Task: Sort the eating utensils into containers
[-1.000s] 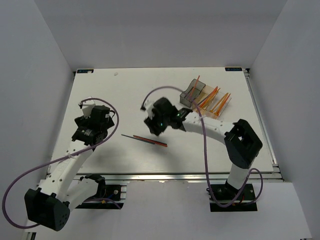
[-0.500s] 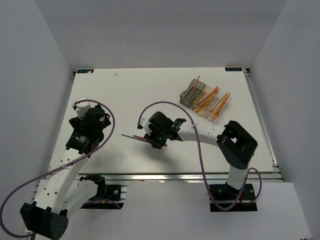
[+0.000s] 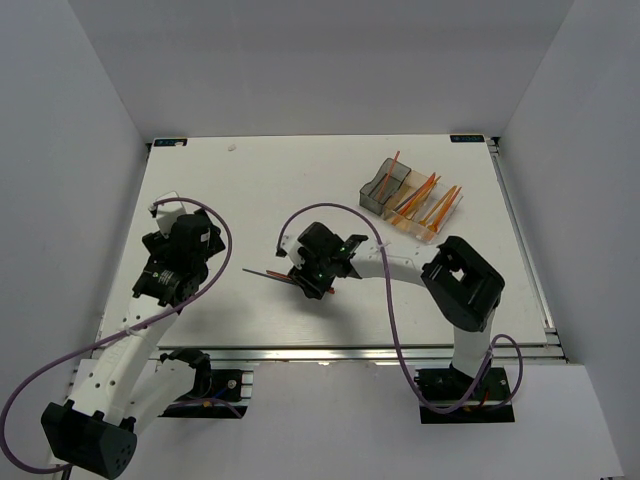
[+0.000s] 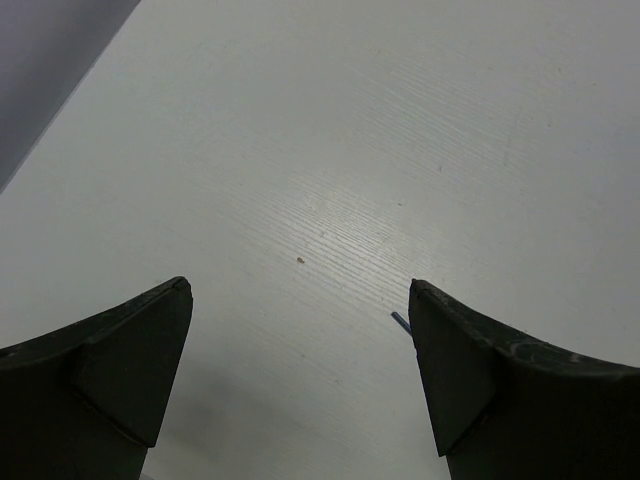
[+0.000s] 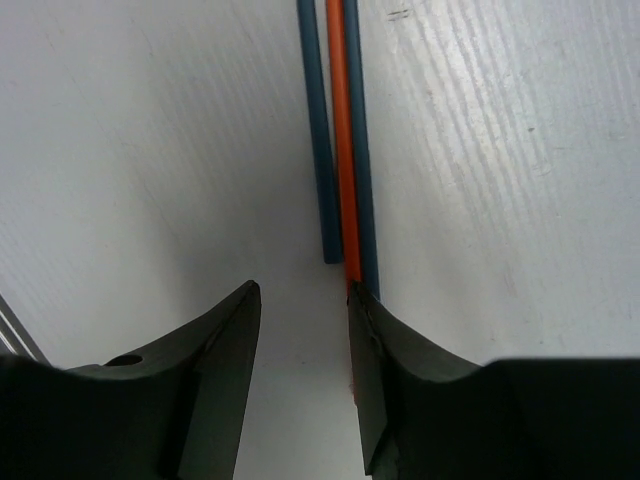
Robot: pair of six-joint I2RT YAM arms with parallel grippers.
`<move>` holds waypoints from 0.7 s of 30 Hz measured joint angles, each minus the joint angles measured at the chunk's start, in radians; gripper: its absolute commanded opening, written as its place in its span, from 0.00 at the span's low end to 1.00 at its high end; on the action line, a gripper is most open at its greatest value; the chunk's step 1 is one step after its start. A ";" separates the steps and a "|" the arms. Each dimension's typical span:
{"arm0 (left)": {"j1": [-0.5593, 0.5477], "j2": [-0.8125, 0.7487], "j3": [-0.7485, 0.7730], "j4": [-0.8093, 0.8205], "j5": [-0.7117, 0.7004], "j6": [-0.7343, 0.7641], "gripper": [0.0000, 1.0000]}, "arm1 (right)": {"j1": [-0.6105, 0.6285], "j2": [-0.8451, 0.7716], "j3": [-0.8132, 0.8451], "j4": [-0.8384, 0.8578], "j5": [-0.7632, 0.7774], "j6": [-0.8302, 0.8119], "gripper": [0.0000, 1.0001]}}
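Jaws of the right gripper (image 5: 302, 292) are seen half parted at mid-frame, nothing clamped, at the near ends of an orange stick (image 5: 340, 150) and two blue-grey sticks (image 5: 312, 130). The left gripper (image 4: 298, 288) is spread wide, empty. Containers (image 3: 378, 192) are set upper right.

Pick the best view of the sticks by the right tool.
Right wrist: orange stick and two blue sticks lie side by side, close up. Top external: they're a thin sliver beside the right tool. Left wrist: none clearly.
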 measured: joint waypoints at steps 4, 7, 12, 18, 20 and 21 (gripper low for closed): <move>0.000 0.000 0.000 0.003 0.007 0.001 0.98 | -0.021 0.016 0.013 0.005 -0.021 0.000 0.46; 0.000 0.001 0.000 0.004 0.010 0.003 0.98 | -0.032 0.043 0.030 0.009 -0.035 0.000 0.46; 0.000 0.007 0.000 0.006 0.014 0.007 0.98 | -0.037 0.071 0.063 0.019 -0.043 -0.001 0.44; 0.000 0.013 0.000 0.006 0.017 0.008 0.98 | -0.037 0.087 0.085 0.016 -0.040 -0.004 0.41; 0.000 0.014 0.000 0.006 0.018 0.008 0.98 | -0.037 0.092 0.093 0.012 -0.038 -0.009 0.42; 0.000 0.014 0.000 0.006 0.018 0.008 0.98 | -0.037 0.092 0.093 0.011 -0.037 -0.012 0.43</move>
